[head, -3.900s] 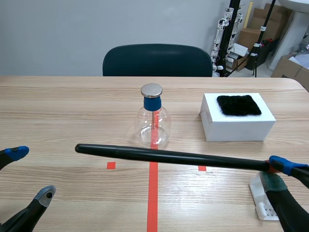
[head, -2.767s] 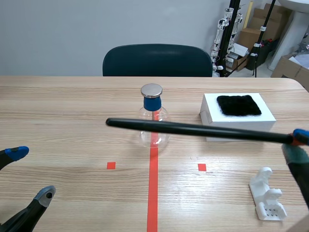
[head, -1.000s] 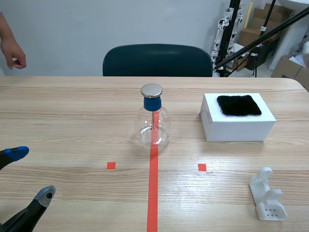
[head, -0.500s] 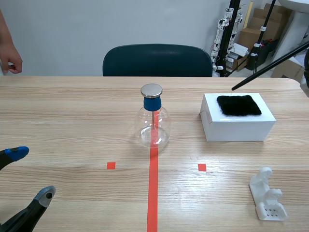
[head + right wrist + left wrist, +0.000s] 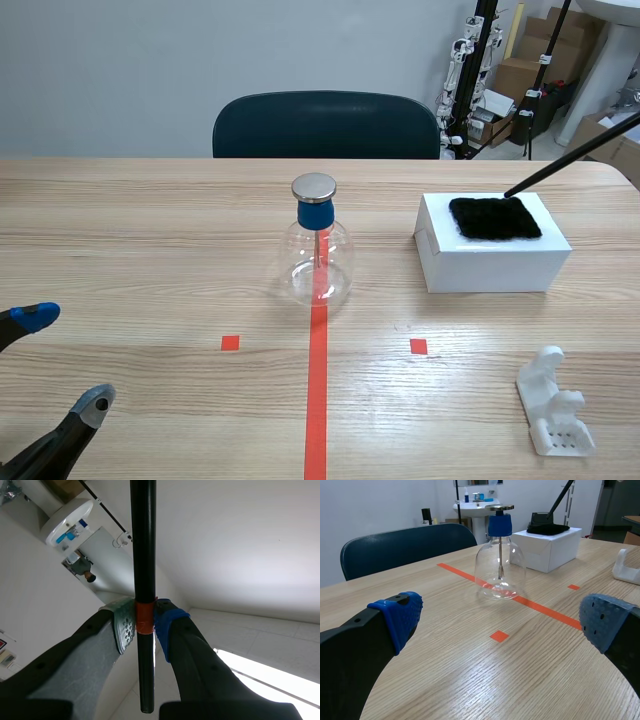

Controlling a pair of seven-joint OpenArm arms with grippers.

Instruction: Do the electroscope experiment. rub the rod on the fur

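The left gripper (image 5: 60,365) sat nearest the robot, low over the table (image 5: 150,230), well short of the flask (image 5: 318,255) and off to its left. Its fingers (image 5: 395,615) were spread wide and held nothing (the blue pads faced each other across bare wood). Also nearer than the flask, but to its right, a small white stand (image 5: 553,405) rested on the table, well apart from everything else.

The flask stood upright on the red tape line. It was clear glass with a blue collar (image 5: 316,214) and a flat metal plate (image 5: 314,186) on top, and a thin stem hung inside it.

To the right of the flask and slightly farther back sat a white box (image 5: 490,262), clear of the glass. The fur (image 5: 493,217), a black square patch, lay flat on the box's top.

The rod (image 5: 575,160), long and black, slanted down from high on the far right toward the fur, on the side away from the flask. Its tip was at the fur's far right corner. Whether it actually touched the fur could not be told. The right gripper (image 5: 146,625) was pinching the rod between its pads, at an orange band (image 5: 144,615) on the shaft, with a short length of rod sticking out behind the grip.

Behind the flask, past the table's far edge, stood a dark chair (image 5: 325,125).
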